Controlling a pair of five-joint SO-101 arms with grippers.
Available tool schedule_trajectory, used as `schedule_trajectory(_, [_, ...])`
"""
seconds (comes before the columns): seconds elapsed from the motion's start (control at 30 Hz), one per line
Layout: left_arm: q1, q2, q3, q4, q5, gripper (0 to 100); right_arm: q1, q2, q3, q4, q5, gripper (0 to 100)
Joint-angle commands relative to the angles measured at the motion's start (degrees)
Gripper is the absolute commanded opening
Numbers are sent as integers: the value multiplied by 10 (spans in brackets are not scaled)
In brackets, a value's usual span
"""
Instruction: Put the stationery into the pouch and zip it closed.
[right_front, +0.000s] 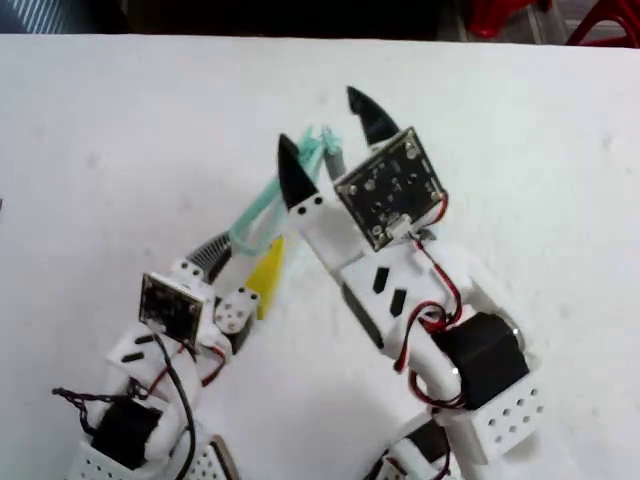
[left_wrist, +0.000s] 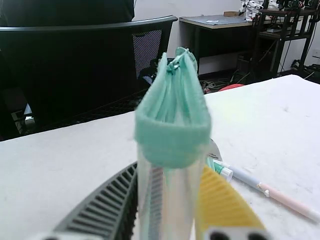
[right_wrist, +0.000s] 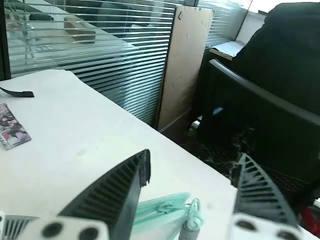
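Observation:
A clear pouch (right_front: 262, 205) with mint-green trim is held up off the white table (right_front: 120, 150). My left gripper (right_front: 240, 258) is shut on its near end, which sits between the grey finger and the yellow finger. In the left wrist view the pouch (left_wrist: 172, 127) rises from my left gripper (left_wrist: 167, 175). A pink and blue pen (left_wrist: 265, 191) lies on the table beside the pouch. My right gripper (right_front: 325, 125) hangs open above the pouch's far end. In the right wrist view the green zipper end (right_wrist: 162, 212) and its pull (right_wrist: 193, 214) lie below my right gripper (right_wrist: 195, 156).
A small printed card (right_wrist: 11, 129) and a black strip (right_wrist: 17, 93) lie far off on the table. Beyond the table's far edge (right_front: 300, 36) stands a black office chair (left_wrist: 90, 55). Open table surface spreads to both sides of the arms.

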Motion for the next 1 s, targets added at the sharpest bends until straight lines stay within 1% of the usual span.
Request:
schedule_trajectory(0.0, [4,6,-2,0,-3,158,60,-2,-20,47,-4,244])
schedule_trajectory(0.13, [4,6,-2,0,-5,158,160,48,-26,89,-10,245])
schedule_trajectory(0.23, [4,6,-2,0,-5,158,238,101,-25,91,-47,245])
schedule_trajectory(0.3, [4,6,-3,0,-5,158,285,138,-19,95,-56,245])
schedule_trajectory(0.4, [-10,6,-4,0,-2,157,333,204,18,109,-56,244])
schedule_trajectory(0.47, [-26,6,-6,-2,-2,157,343,256,45,102,-54,244])
schedule_trajectory(0.5, [-32,6,-6,-5,-2,157,345,283,55,93,-40,244])
schedule_trajectory(0.63, [-37,6,-3,-18,-1,150,345,385,67,66,82,244])
schedule_trajectory(0.7, [-37,6,-3,-18,-2,135,345,432,61,63,120,244])
schedule_trajectory(0.8, [-37,6,-2,-20,-2,133,346,502,37,62,140,244])
schedule_trajectory(0.97, [-37,6,-2,-20,-2,133,345,606,-26,63,139,244])
